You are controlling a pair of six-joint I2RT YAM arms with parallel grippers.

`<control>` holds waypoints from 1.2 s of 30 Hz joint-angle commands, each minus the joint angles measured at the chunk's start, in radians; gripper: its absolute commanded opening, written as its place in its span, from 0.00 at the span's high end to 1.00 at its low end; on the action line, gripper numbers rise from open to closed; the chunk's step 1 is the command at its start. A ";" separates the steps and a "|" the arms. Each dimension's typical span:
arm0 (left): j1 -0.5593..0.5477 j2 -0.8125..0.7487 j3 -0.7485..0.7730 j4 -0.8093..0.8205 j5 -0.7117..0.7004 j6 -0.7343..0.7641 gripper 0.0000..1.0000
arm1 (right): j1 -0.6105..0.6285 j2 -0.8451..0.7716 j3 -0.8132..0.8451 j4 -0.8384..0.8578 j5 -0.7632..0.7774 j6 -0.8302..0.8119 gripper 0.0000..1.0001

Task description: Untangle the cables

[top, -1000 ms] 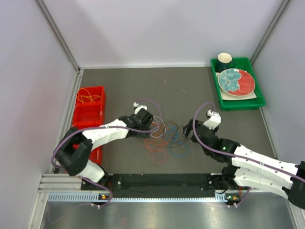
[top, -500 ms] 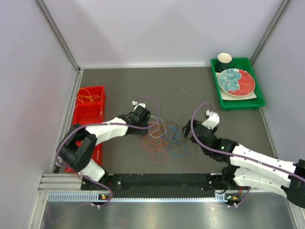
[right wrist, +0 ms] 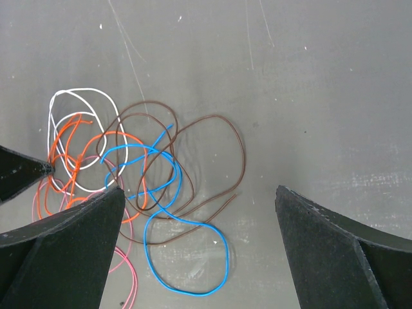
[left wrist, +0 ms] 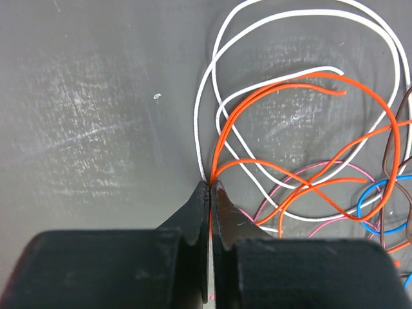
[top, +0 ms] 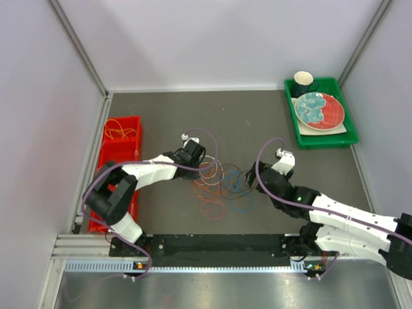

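Note:
The cables (top: 222, 187) lie tangled mid-table between the two arms. In the left wrist view an orange cable (left wrist: 225, 122) loops over a white one (left wrist: 196, 122), with a pink one (left wrist: 309, 167) underneath. My left gripper (left wrist: 210, 185) is shut on the orange cable at the tangle's left edge (top: 197, 169), and the white cable runs right beside the fingertips. My right gripper (right wrist: 199, 190) hangs open above the tangle's right side (top: 252, 175), over a blue loop (right wrist: 226, 254) and a brown cable (right wrist: 243, 148), holding nothing.
A red bin (top: 119, 158) at the left edge holds an orange-yellow wire (top: 121, 132). A green tray (top: 322, 138) at the back right carries a plate (top: 318, 109) and a dark cup (top: 303, 82). Walls enclose the table on three sides.
My left gripper has closed on the orange cable at the left edge of the tangle, and its arm has shifted slightly. The right arm has barely moved.

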 commanded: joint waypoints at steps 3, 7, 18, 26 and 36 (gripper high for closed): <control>0.004 -0.016 0.034 -0.054 -0.022 -0.005 1.00 | -0.007 0.015 0.060 0.029 0.001 -0.018 0.01; 0.004 -0.062 0.075 -0.114 -0.048 -0.005 1.00 | -0.007 0.028 0.066 0.030 -0.002 -0.021 0.01; 0.004 -0.163 0.256 -0.324 -0.086 0.001 1.00 | -0.007 0.040 0.076 0.026 -0.005 -0.022 0.01; 0.006 -0.276 0.470 -0.437 -0.179 0.054 1.00 | -0.007 0.041 0.076 0.027 -0.004 -0.022 0.01; 0.004 -0.306 0.922 -0.559 -0.288 0.114 1.00 | -0.007 0.041 0.076 0.026 -0.002 -0.022 0.01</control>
